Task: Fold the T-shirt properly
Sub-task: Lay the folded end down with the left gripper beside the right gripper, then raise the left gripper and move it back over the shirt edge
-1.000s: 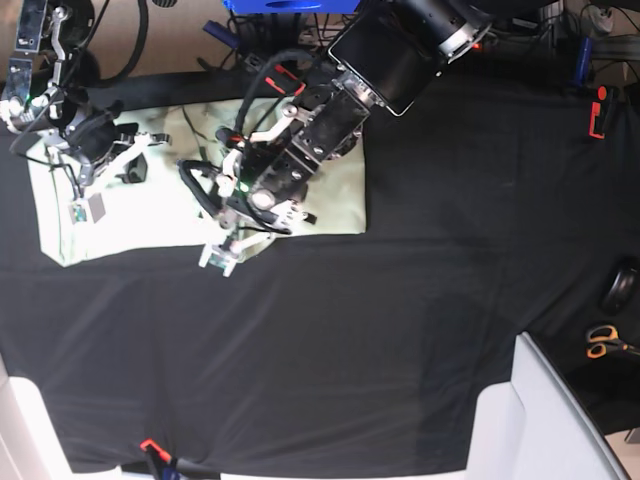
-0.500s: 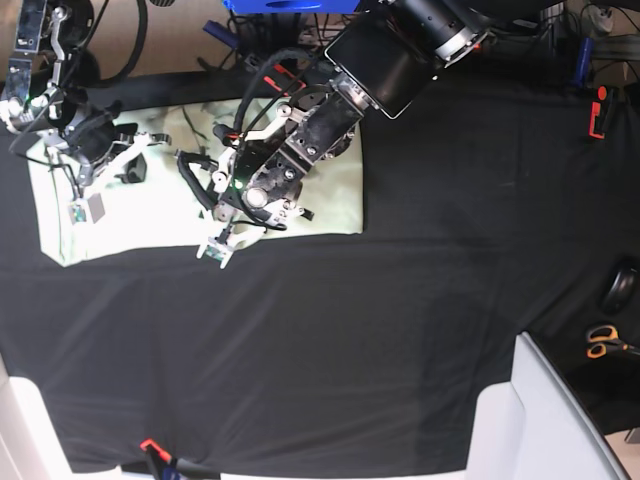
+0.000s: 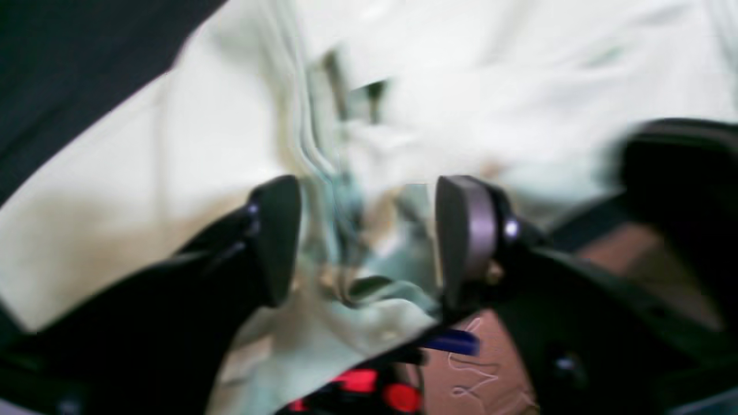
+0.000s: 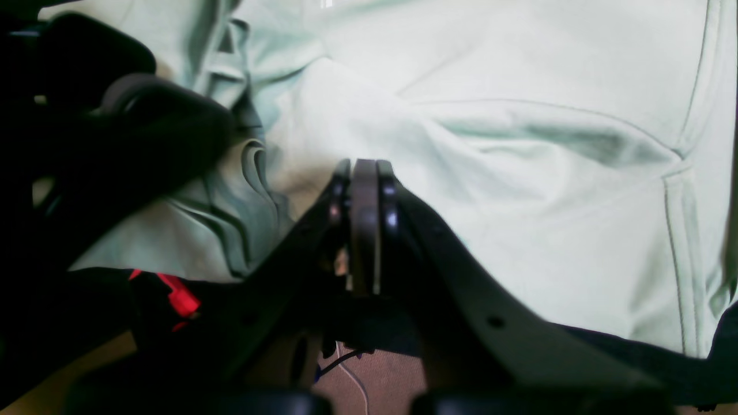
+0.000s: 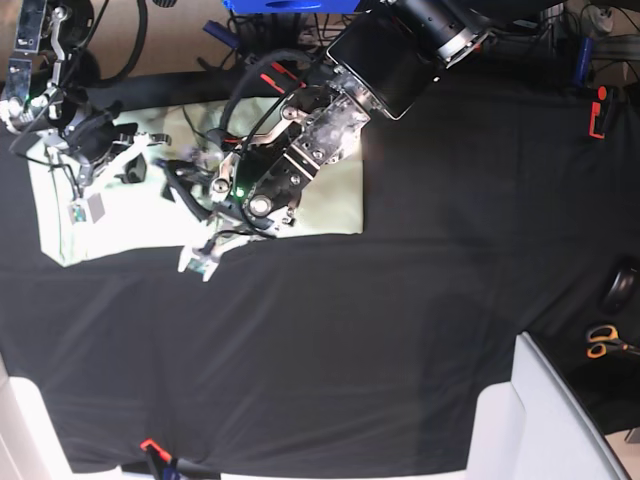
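The pale mint-green T-shirt (image 5: 335, 205) lies flat on the black tablecloth at the upper left of the base view. My left gripper (image 5: 197, 258) hovers at the shirt's near edge. In the blurred left wrist view it (image 3: 367, 193) stands open, with bunched folds of the T-shirt (image 3: 144, 190) showing in the gap between its fingers (image 3: 464, 236). My right gripper (image 5: 88, 205) sits over the shirt's left part. In the right wrist view it (image 4: 364, 173) is shut, its pads together with no cloth visible between them, and its tips hover well above the T-shirt (image 4: 490, 86).
Black tablecloth (image 5: 330, 350) covers the table. Orange-handled scissors (image 5: 603, 342) lie at the right edge, and a pale grey box (image 5: 555, 420) fills the lower right corner. A red and black object (image 5: 598, 112) stands at the upper right. The left arm's bulk (image 5: 400, 50) crosses the shirt's right part.
My left gripper has opened and slid leftward along the shirt's near edge. The right arm has stayed where it was, still shut.
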